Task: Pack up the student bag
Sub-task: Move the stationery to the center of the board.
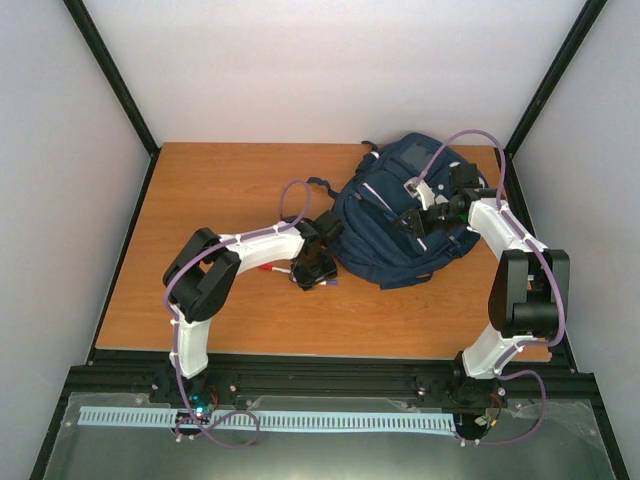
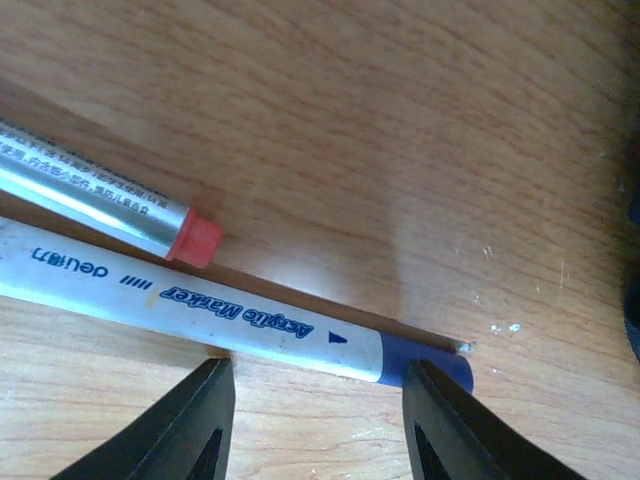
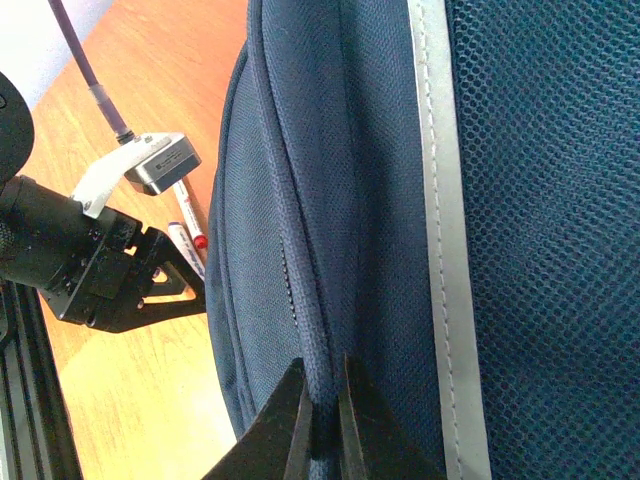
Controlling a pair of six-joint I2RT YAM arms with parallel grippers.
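Observation:
The student bag [image 1: 390, 215], a navy backpack with white reflective stripes, lies at the back right of the table. My right gripper [image 3: 322, 420] is shut on a raised seam fold of the bag [image 3: 380, 200], next to a grey stripe. My left gripper [image 2: 320, 400] is open and low over the table, just left of the bag. A white acrylic marker with a blue cap [image 2: 200, 305] lies across just beyond its fingertips, and the right fingertip [image 2: 445, 415] overlaps the cap. A second marker with a red cap [image 2: 100, 200] lies beside it.
The wooden table [image 1: 230, 190] stretches left and in front of the bag. White enclosure walls with black frame posts stand on three sides. A black rail [image 1: 330, 375] carrying the arm bases runs along the near edge. The left arm's camera and cable [image 3: 150, 165] sit close to the bag's side.

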